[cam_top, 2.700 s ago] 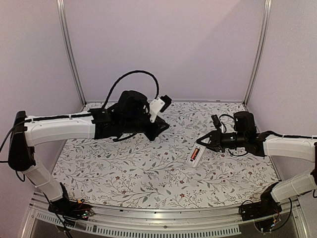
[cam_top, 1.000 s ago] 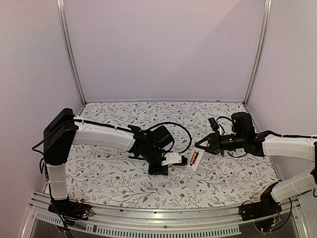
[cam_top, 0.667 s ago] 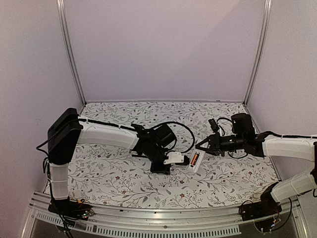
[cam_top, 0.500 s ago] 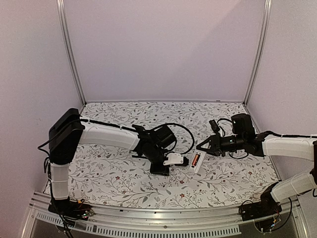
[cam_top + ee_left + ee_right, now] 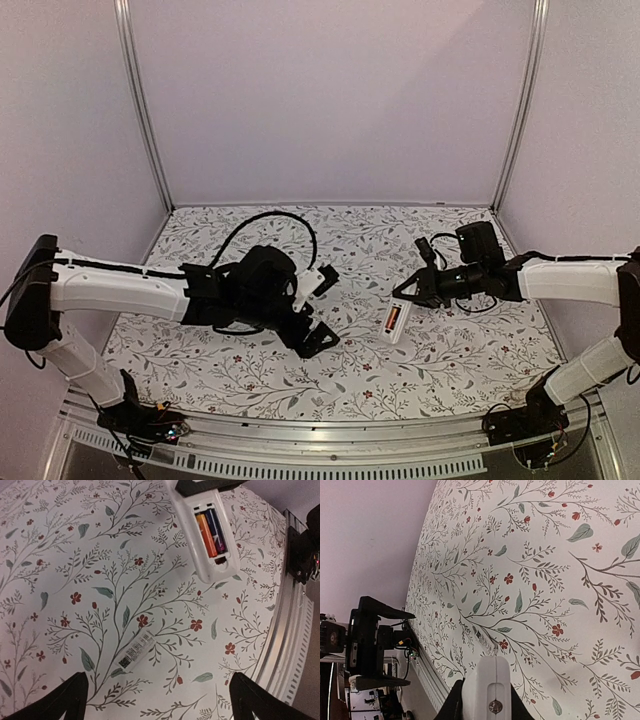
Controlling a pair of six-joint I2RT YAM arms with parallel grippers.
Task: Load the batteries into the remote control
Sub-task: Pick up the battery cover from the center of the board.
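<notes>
Nearest, the left tool [image 5: 318,337] hovers over the flowered desk [image 5: 230,370] and a small battery cover [image 5: 134,650], its fingers spread wide and gripping nothing. Just right and farther, the remote control [image 5: 392,322] lies bay-up, the batteries [image 5: 210,532] side by side inside. The right tool [image 5: 404,293] pinches the remote's far end.

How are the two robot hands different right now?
The left gripper is wide open and holds nothing; the right gripper is shut on one end of the remote control. The left gripper hangs over the flowery tablecloth, while the right gripper stays at the remote control, whose open bay shows both batteries. Both grippers have black fingers.
</notes>
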